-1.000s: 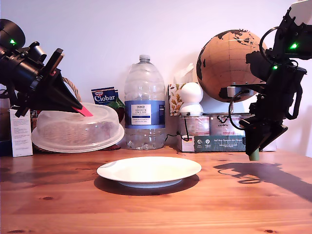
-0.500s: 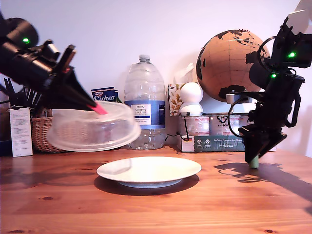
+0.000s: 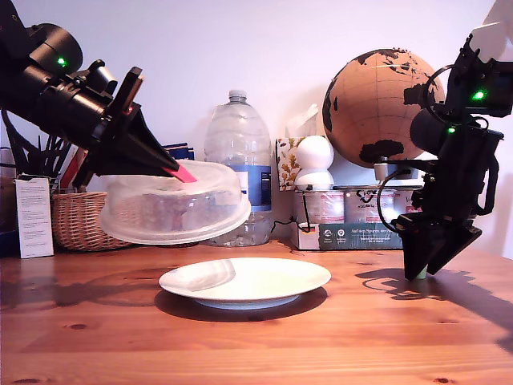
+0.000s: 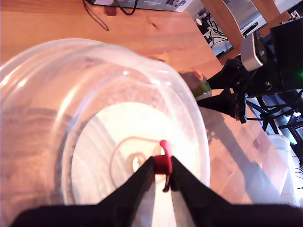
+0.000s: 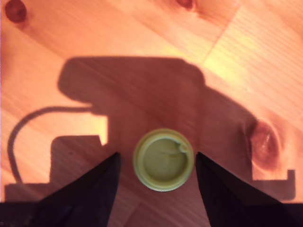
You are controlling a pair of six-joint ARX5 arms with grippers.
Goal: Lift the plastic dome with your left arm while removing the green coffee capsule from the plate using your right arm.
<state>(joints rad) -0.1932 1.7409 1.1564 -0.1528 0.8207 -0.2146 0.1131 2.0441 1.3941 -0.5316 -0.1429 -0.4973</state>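
Observation:
My first gripper [image 3: 171, 169] is shut on the pink-red tab [image 3: 185, 173] of the plastic dome [image 3: 176, 210]. It holds the dome in the air, tilted, above and toward the exterior view's left of the white plate [image 3: 314, 277]. In the first wrist view the fingers [image 4: 142, 177] pinch the tab [image 4: 164, 163]. The plate has nothing on it. On the exterior view's right, the green coffee capsule [image 3: 420, 273] stands on the wooden table. My second gripper [image 5: 158, 165] is open around the capsule [image 5: 163, 160], with a gap on each side.
Behind the plate stands a large water bottle [image 3: 237, 152]. A cork globe [image 3: 373, 96] and boxes [image 3: 353, 228] sit at the back on the exterior view's right. A wicker basket [image 3: 74, 220] and a white carton [image 3: 32, 216] are at the back left.
My first gripper carried the dome up and toward the exterior view's right, closer to the plate. My second gripper came down with the capsule, which now rests on the table.

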